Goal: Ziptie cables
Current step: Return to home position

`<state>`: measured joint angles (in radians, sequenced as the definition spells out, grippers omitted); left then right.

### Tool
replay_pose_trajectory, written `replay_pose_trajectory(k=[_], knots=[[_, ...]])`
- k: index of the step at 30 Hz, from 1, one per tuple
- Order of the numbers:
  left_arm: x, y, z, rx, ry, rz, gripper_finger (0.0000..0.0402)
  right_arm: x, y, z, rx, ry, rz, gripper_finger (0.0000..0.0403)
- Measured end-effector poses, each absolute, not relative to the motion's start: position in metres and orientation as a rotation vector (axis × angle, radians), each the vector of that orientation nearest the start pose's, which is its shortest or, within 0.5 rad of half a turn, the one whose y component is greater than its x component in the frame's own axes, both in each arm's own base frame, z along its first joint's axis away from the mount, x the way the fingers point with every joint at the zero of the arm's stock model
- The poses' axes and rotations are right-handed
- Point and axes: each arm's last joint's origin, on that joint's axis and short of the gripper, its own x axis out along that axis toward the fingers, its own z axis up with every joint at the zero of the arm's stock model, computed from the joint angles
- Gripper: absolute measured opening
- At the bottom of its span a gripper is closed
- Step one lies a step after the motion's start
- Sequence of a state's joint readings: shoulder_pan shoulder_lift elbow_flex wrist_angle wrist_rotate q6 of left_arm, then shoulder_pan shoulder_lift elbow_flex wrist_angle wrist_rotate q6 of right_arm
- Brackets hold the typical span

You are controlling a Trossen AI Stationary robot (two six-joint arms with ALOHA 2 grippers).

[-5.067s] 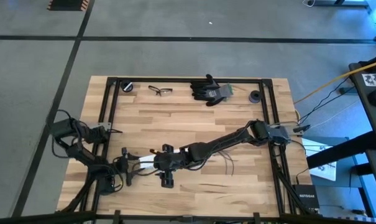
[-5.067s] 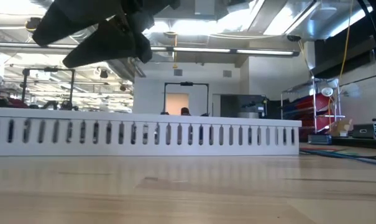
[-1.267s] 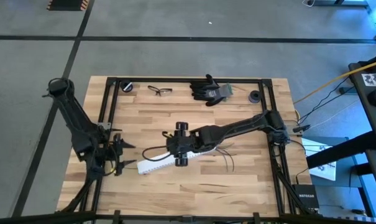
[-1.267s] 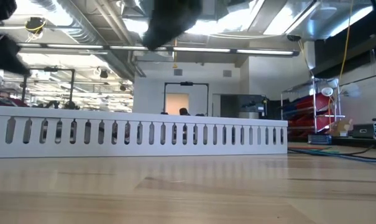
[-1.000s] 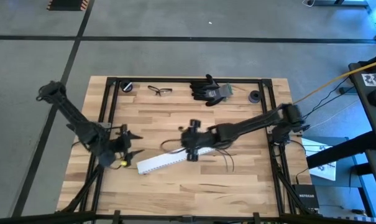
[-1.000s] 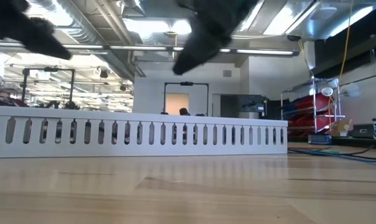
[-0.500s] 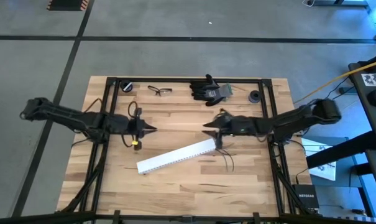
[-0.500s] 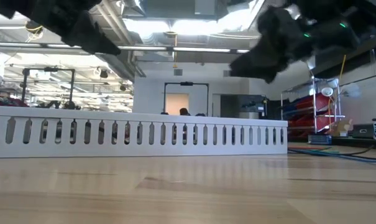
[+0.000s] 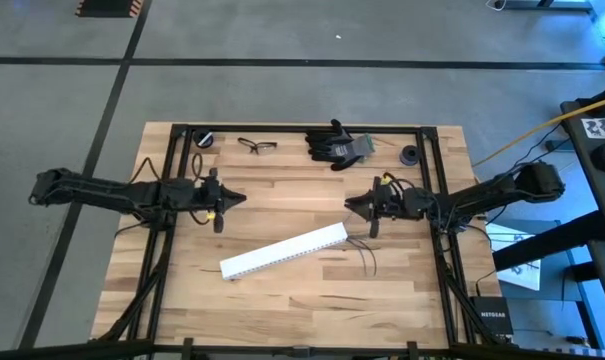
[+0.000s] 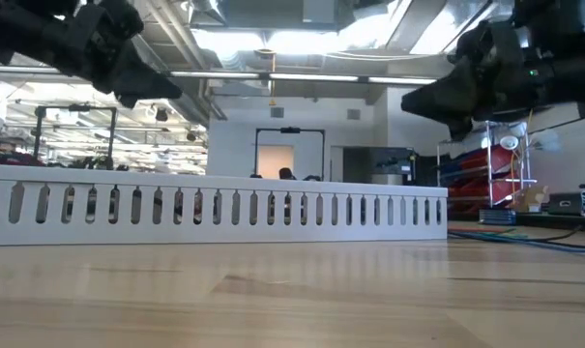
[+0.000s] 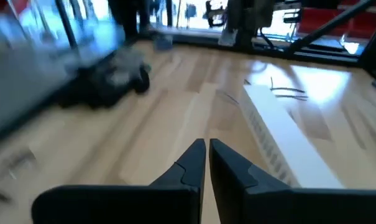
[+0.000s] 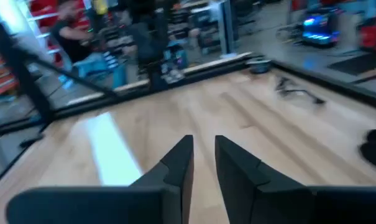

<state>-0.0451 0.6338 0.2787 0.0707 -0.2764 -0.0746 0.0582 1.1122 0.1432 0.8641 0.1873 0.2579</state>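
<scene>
The left arm (image 9: 112, 188) and the right arm (image 9: 482, 192) are both matt black, built of slim straight links between thicker rounded joints, with thin black cables looping loose beside the links. Toward the middle of the pale wooden plank counter (image 9: 282, 300), each arm ends in flat black jaws that taper from a broad black crossbar to blunt wedge tips. A small yellow dot (image 9: 211, 211) sits by the left wrist, and small green lights (image 10: 532, 70) glow on the bulky right wrist housing.
</scene>
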Motion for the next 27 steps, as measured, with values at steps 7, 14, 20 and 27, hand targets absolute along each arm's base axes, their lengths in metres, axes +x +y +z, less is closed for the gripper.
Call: replay_pose_trajectory(k=[7, 14, 20, 27], knots=[[0.147, 0.006, 0.199, -0.001, 0.328, 0.27, 0.0007, 0.177, -0.003, 0.16, 0.174, 0.076, -0.065, 0.0056], [0.141, 0.012, 0.206, -0.024, 0.27, 0.232, 0.0007, 0.15, -0.011, 0.161, 0.143, -0.02, -0.014, 0.0056], [0.129, 0.012, 0.197, -0.071, 0.217, 0.234, 0.0007, 0.137, -0.012, 0.165, 0.096, -0.01, -0.077, 0.0056], [0.113, 0.009, 0.177, -0.14, 0.116, 0.207, 0.0007, 0.12, -0.012, 0.17, 0.067, -0.018, -0.122, 0.0056]])
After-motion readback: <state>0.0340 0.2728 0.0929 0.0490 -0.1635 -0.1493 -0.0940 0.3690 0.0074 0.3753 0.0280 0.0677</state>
